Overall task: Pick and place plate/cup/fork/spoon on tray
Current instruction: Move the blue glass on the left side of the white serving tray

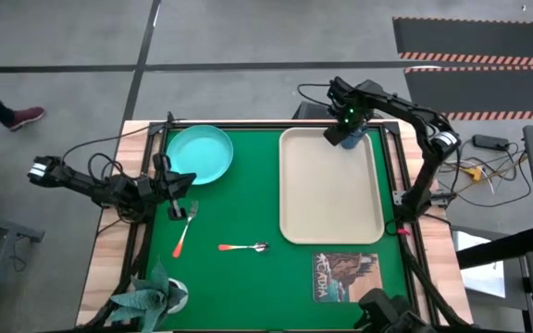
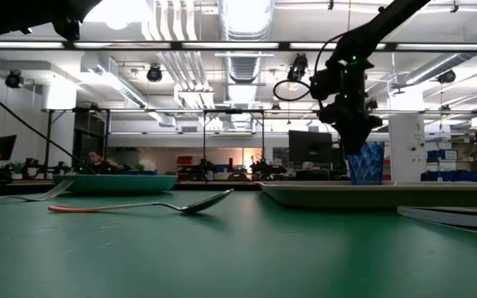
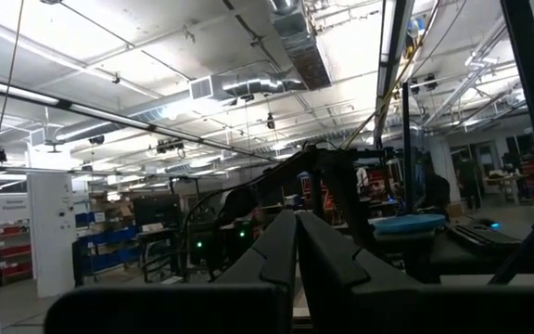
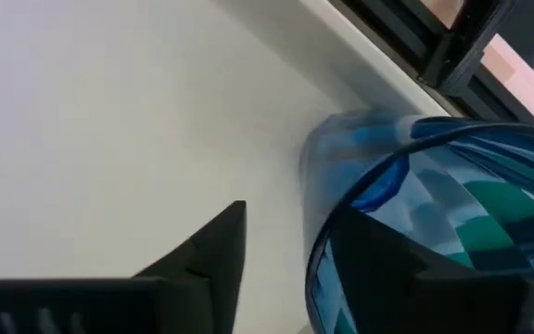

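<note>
- My right gripper sits over the far right corner of the large beige rectangular tray, fingers spread apart either side of one wall of the small blue see-through cup: one finger stands outside it and the other inside its rim.
- I cannot tell whether my fingers are actually pressing the cup wall.
- In the low view the cup stands upright with its base on the tray, my right gripper coming down onto it from above.
- My right arm reaches from the table's right edge, rises, folds at the elbow and bends back down toward that far corner.
- My left gripper waits at the table's left side, fingers closed together and empty, the arm stretched high across the left edge.
- The round turquoise plate with a raised rim lies on the green mat just beyond my left gripper, well left of the tray.
- The fork with red-orange handle and silver prongs lies on the mat near my left gripper.
- The spoon with red-orange handle and rounded silver bowl lies flat between the fork and the tray.
</note>
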Tool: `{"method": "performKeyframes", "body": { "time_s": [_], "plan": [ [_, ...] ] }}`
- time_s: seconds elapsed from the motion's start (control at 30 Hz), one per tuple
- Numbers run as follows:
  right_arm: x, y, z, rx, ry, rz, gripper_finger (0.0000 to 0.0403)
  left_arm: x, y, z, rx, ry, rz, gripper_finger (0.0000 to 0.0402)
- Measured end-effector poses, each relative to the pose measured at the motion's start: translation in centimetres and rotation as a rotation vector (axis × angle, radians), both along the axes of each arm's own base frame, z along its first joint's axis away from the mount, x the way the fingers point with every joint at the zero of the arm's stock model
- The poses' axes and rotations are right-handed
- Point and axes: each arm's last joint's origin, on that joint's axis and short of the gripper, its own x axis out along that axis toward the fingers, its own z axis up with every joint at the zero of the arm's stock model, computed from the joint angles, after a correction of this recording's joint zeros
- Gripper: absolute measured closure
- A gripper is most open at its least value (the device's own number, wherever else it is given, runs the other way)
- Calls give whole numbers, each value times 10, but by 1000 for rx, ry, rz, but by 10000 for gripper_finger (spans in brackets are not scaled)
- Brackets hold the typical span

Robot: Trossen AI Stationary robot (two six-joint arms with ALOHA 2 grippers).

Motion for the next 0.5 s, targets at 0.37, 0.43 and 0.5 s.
{"method": "performKeyframes", "body": {
  "time_s": [0.37,0.43,0.5],
  "plan": [
    [8,12,7,-14,-1,46,390,-1,0,1,-3,-11,0,401],
    [14,19,10,-42,23,64,392,-1,0,2,-4,-13,0,401],
    [23,28,12,-79,58,92,393,-2,0,2,-4,-14,0,401]
  ]
}}
